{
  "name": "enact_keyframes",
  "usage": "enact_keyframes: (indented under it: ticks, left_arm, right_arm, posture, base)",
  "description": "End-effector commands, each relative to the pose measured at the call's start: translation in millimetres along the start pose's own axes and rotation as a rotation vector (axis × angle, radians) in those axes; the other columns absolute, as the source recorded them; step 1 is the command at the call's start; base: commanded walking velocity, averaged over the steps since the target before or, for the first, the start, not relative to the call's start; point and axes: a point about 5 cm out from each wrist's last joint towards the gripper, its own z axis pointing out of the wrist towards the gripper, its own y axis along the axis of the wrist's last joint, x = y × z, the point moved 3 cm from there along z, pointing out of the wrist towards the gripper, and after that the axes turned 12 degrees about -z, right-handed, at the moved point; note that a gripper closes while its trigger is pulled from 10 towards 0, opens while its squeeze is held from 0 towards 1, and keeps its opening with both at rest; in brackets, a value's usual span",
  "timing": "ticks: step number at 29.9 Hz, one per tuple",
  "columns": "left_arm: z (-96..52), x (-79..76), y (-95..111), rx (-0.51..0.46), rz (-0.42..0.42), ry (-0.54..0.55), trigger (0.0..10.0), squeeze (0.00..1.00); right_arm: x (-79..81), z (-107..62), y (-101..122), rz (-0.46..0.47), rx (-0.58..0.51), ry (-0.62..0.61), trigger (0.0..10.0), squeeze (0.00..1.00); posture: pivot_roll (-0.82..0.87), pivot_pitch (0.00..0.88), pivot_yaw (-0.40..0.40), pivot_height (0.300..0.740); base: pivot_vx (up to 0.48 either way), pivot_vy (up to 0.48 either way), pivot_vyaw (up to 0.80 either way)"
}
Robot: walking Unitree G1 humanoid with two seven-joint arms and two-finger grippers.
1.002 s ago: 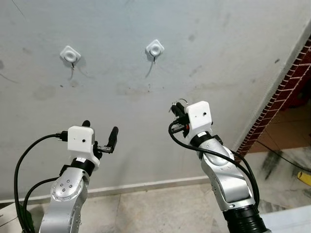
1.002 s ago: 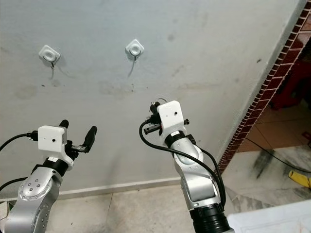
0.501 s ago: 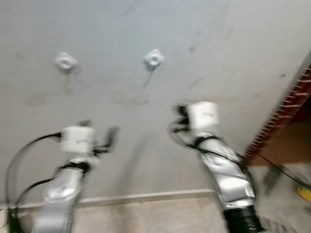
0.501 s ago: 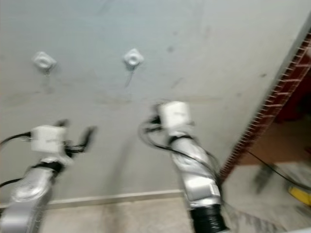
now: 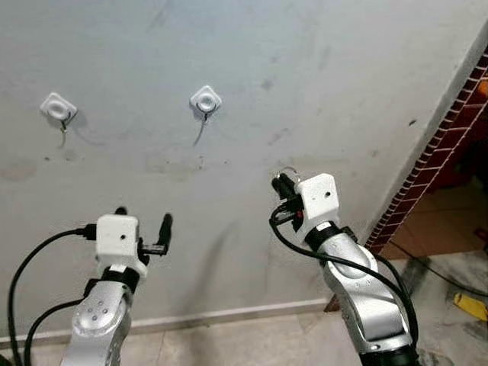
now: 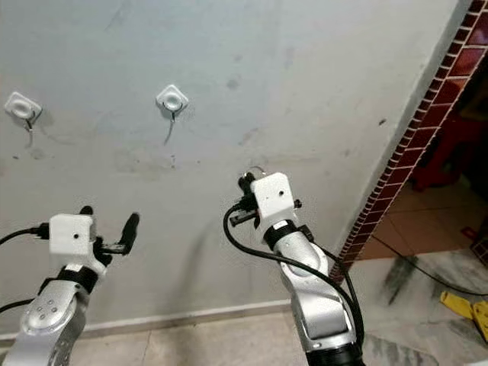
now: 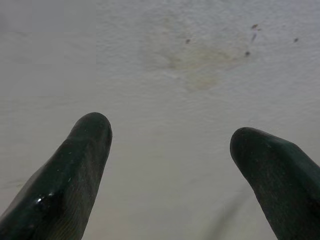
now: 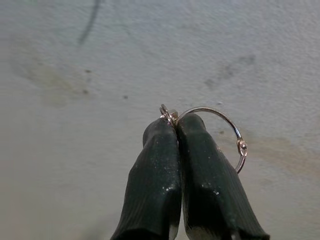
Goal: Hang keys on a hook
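A grey plastered wall (image 5: 320, 69), marked with stains and small dark specks, is faced across most of the head views. A red brick pillar (image 5: 442, 145) is seen at about 3 o'clock, running diagonally down toward a pale skirting strip (image 5: 229, 314) and a tiled floor (image 5: 252, 343) at 6 o'clock. A yellow item (image 5: 471, 306) is found on the floor at about 4 o'clock; what it is cannot be told. Both silver arms are raised toward the wall. The left gripper (image 5: 142, 226) is held at about 8 o'clock below the hooks, its two black fingers (image 7: 75, 170) spread wide apart with nothing between them and bare wall seen through the gap. The right gripper (image 5: 280, 181) is held near centre, at about 5 o'clock from the nearer hook, its fingers (image 8: 155, 180) pressed tightly together. A thin metal key ring (image 8: 220, 131) is pinched at those fingertips, its loop projecting to one side clear of the wall; the keys themselves cannot be made out. Two white square-based hooks are fixed to the wall: one hook (image 5: 206, 101) at about 11 o'clock, well apart from the ring, and a second hook (image 5: 58, 108) at about 10 o'clock, each with a thin wire hanging beneath it.
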Motion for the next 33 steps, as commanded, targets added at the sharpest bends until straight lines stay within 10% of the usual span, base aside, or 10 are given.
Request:
enact_keyframes:
  ticks: [1,24,33]
  left_arm:
    - [-1.8,0.4,10,-0.034,0.021,0.007,10.0,0.0]
    - [-9.5,0.1,14,-0.012,0.069,0.006,10.0,0.0]
    - [-11.7,-22.9,29,-0.065,0.105,-0.187,10.0,0.0]
  right_arm:
    - [3.7,-0.3,9,0.004,-0.03,0.022,10.0,0.0]
    - [44.2,50.6,78,0.094,-0.278,0.163,10.0,0.0]
    - [60.4,64.1,96,0.101,-0.342,0.194,10.0,0.0]
  posture:
    - [0.16,0.0,0.004,0.74]
    - [0.22,0.0,0.028,0.74]
    - [0.24,0.0,0.021,0.74]
  base:
    - [0.0,0.0,0.0]
    - [0.0,0.0,0.0]
    - [0.0,0.0,0.0]
